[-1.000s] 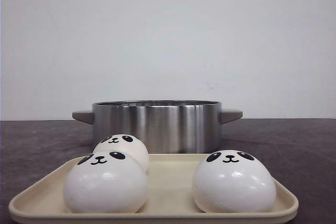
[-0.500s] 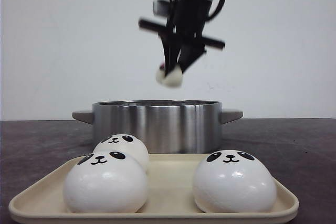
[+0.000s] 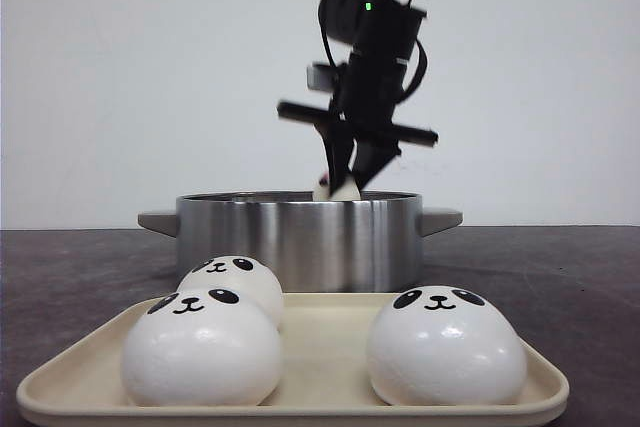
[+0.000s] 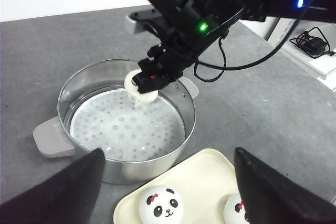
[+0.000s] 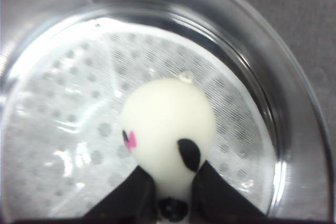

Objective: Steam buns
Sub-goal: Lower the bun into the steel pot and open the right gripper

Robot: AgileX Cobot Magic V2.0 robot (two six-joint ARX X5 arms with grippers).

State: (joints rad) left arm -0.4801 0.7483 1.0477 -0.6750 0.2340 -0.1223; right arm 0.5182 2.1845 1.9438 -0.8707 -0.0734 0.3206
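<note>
The right end effector (image 3: 344, 185) grips a bun (image 5: 167, 127) over the steel pot (image 3: 298, 240), with three buns (image 3: 201, 348) on the near tray (image 3: 330, 347).

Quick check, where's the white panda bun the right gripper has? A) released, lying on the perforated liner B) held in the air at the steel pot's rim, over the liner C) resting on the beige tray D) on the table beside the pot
B: the right gripper is shut on the white panda bun, which hangs above the perforated white liner inside the round stainless steel pot.
</note>
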